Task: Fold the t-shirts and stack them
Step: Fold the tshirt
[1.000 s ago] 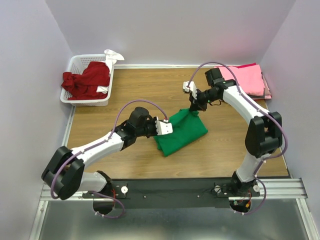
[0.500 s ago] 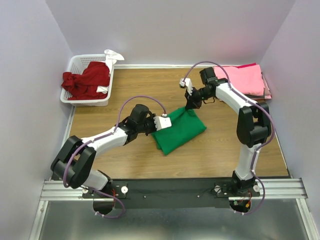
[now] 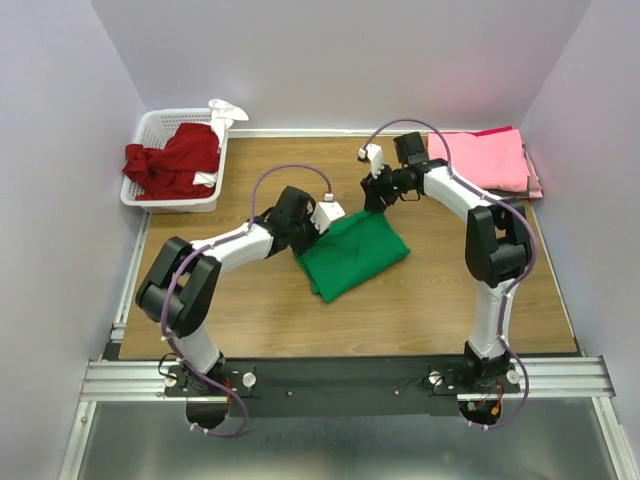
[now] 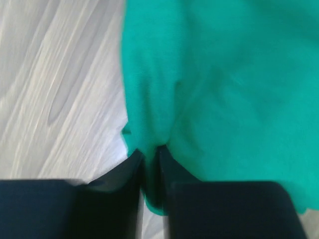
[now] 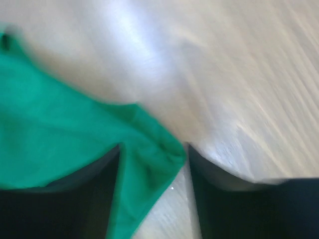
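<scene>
Wooden bench (image 3: 250,300) carrying three loads: a folded green t-shirt (image 3: 352,255) flat near the middle, a white slotted basket (image 3: 150,128) at the far left corner, and a pink t-shirt stack (image 3: 490,158) at the far right corner.

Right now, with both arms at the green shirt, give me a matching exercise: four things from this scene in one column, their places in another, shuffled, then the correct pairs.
Things:
1. green t-shirt
2. dark red t-shirt
3. pink t-shirts
4. white cloth

Places:
A. stacked flat at the table's far right corner
B. draped over the basket's far rim
C. bunched inside the white basket, spilling over its left side
D. folded at the middle of the table, between the two end effectors

Pairs: 1-D, 2-C, 3-A, 4-B
</scene>
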Robot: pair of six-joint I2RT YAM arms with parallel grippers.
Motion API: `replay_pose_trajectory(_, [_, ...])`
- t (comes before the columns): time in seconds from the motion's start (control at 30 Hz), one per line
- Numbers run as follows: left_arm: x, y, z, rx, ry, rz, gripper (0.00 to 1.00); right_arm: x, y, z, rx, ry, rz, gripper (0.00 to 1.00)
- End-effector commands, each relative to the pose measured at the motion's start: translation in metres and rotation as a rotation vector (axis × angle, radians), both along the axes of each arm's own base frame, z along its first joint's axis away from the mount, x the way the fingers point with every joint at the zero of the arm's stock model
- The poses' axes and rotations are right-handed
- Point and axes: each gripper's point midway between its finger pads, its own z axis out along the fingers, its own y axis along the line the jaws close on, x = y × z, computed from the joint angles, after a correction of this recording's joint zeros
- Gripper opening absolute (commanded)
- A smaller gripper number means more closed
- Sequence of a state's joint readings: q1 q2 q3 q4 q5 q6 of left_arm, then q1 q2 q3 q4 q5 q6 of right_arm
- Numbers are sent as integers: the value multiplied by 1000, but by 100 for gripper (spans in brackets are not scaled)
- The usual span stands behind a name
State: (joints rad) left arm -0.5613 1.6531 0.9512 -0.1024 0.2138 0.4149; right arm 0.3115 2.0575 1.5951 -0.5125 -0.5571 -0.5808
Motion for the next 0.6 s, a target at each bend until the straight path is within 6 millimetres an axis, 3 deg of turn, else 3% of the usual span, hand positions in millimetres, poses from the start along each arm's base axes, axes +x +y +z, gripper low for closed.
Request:
replay_pose_trajectory(0.0, [17, 46, -9, 75, 156, 391, 59, 62, -22, 21, -5, -124, -445, 70])
replay_pose_trajectory(0.03, [23, 50, -6, 72, 146, 436, 84, 65, -27, 25, -9, -134, -480, 71])
replay_pose_trajectory(0.07, [27, 49, 12, 27, 114, 461, 96, 65, -30, 30, 0, -133, -508, 72])
replay_pose_trajectory(0.1, [31, 47, 40, -56, 63, 498, 96, 60, -35, 37, 39, -106, -537, 75])
replay_pose_trajectory(0.13, [30, 49, 53, -88, 47, 520, 96, 59, -35, 37, 61, -89, -537, 77])
replay_pose_trajectory(0.2, [27, 45, 79, -199, 19, 559, 96, 35, -32, 39, 132, -12, -491, 79])
replay_pose_trajectory(0.23, [25, 43, 110, -288, -30, 557, 96, 24, -31, 33, 144, 24, -474, 79])
replay_pose_trajectory(0.3, [6, 36, 117, -403, 37, 570, 96, -12, -26, 21, 170, 123, -413, 79])
replay_pose_trajectory(0.33, [-4, 33, 132, -470, 43, 551, 96, -23, -26, 17, 174, 155, -406, 79])
replay_pose_trajectory(0.4, [-33, 20, 129, -582, 149, 502, 95, -53, -25, 2, 175, 247, -370, 79])
replay_pose_trajectory(0.43, [-42, 19, 113, -565, 194, 488, 93, -59, -26, -3, 169, 268, -366, 79])
replay_pose_trajectory(0.47, [-51, 13, 125, -659, 208, 479, 86, -65, -28, -8, 156, 281, -365, 79])
replay_pose_trajectory(0.5, [-71, 12, 103, -673, 288, 467, 84, -71, -33, -16, 132, 298, -377, 79])
replay_pose_trajectory(0.53, [-75, 8, 116, -775, 298, 474, 79, -72, -36, -19, 125, 303, -385, 79])
replay_pose_trajectory(0.57, [-83, 9, 110, -805, 335, 491, 79, -73, -38, -22, 120, 311, -392, 79])
